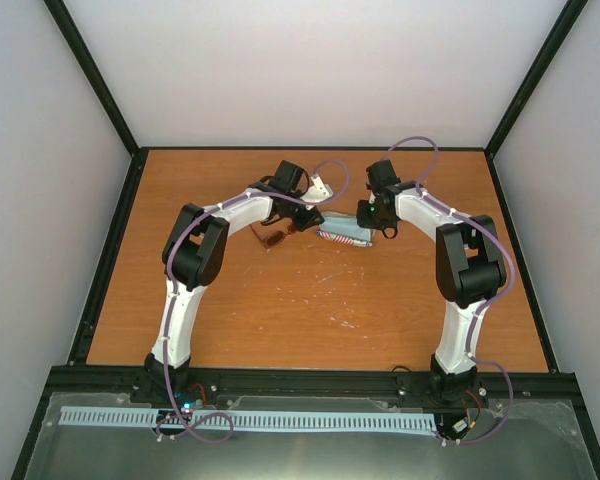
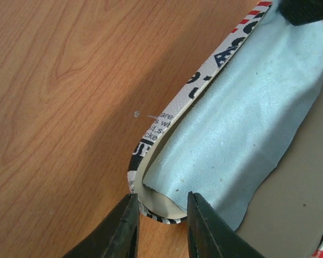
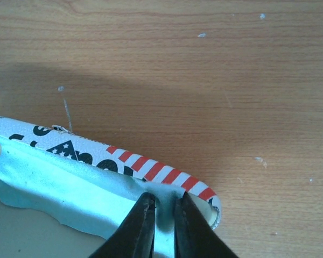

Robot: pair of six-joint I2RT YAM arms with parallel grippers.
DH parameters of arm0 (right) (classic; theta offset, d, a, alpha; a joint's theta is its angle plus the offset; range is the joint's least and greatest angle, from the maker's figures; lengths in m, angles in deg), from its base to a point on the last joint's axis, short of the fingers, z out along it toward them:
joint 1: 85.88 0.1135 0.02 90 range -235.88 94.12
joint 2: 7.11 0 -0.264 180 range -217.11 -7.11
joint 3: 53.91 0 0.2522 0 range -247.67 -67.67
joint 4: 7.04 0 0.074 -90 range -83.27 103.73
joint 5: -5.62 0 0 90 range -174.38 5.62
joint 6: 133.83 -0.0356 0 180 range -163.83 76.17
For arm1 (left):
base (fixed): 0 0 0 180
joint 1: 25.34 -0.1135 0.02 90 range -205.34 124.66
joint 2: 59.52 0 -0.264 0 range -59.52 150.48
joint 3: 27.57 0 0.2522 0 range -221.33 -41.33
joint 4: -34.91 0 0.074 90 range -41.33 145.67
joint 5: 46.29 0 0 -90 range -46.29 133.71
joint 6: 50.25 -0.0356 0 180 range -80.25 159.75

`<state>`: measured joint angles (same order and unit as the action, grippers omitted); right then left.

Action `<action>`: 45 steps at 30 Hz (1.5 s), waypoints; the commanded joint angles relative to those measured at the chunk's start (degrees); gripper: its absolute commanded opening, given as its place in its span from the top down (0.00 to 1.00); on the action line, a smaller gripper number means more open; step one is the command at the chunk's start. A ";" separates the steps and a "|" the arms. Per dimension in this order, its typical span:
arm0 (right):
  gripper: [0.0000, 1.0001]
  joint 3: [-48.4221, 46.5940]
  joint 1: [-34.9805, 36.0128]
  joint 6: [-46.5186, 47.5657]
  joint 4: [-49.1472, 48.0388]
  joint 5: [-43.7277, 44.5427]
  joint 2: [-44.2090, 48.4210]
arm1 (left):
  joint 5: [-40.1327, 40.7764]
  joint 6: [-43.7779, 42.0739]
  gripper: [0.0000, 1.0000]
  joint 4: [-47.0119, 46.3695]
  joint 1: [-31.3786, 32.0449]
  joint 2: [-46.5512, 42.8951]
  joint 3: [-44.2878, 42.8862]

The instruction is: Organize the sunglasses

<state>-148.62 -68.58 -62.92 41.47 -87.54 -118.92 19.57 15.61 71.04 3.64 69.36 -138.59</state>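
Left pincer: standing slightly open, its tips straddling the rounded end of the open case.
Right pincer: tips sitting almost together, with the edge of the cloth lying between them; I cannot tell whether it is gripping.
Sunglasses: lying on the table, just beside the case at its nine o'clock.
Count: two pincers, one pair of glasses, one case, one cloth.

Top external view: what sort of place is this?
Most likely a lab robot test cell, not a home or shop: plain white walls box in a wooden table edged by a black frame, and the left arm and right arm are bolted at its near edge.
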 commanded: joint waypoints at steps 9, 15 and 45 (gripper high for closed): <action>0.77 -1.88 -0.34 -0.68 2.39 2.56 0.54 | -0.04 0.37 0.60 0.56 -0.63 -0.25 -2.99; 0.73 -1.36 -0.39 -0.90 3.41 3.38 2.00 | -0.43 1.10 0.40 0.13 -0.59 -0.62 -3.77; 0.44 -15.30 2.64 -5.11 5.05 2.71 6.03 | 11.93 -13.66 0.25 6.09 -11.66 -25.76 24.24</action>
<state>-161.43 -67.64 -67.36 47.63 -83.24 -110.39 28.96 6.36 74.71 -7.58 44.19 -115.11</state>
